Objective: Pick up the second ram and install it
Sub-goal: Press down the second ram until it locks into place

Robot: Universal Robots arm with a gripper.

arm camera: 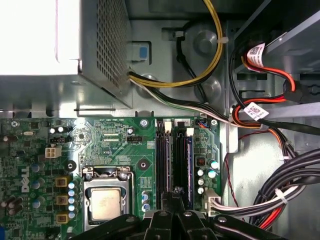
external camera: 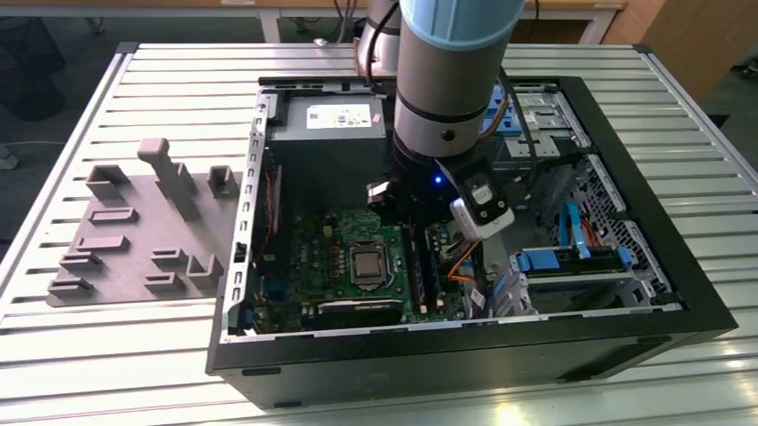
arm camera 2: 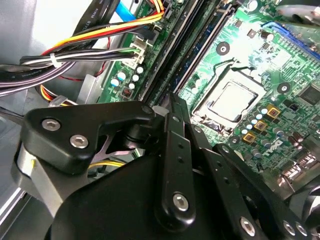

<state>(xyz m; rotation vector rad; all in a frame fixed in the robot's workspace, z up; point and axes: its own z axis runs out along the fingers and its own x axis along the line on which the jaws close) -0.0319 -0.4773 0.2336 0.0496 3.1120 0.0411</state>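
My gripper [arm camera: 176,200] is closed over the memory slots [arm camera: 175,155]; the second ram [arm camera: 189,165] sits directly beneath my fingertips. Good seating, I judge, needs even, straight pressure.

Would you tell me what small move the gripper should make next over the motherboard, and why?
Probably a short, slow press straight down. The gripper hangs with its jaws shut directly over the memory slots, next to the CPU socket, so it looks lined up. Whether a stick under the tips is fully seated is hidden, so I would go gently.
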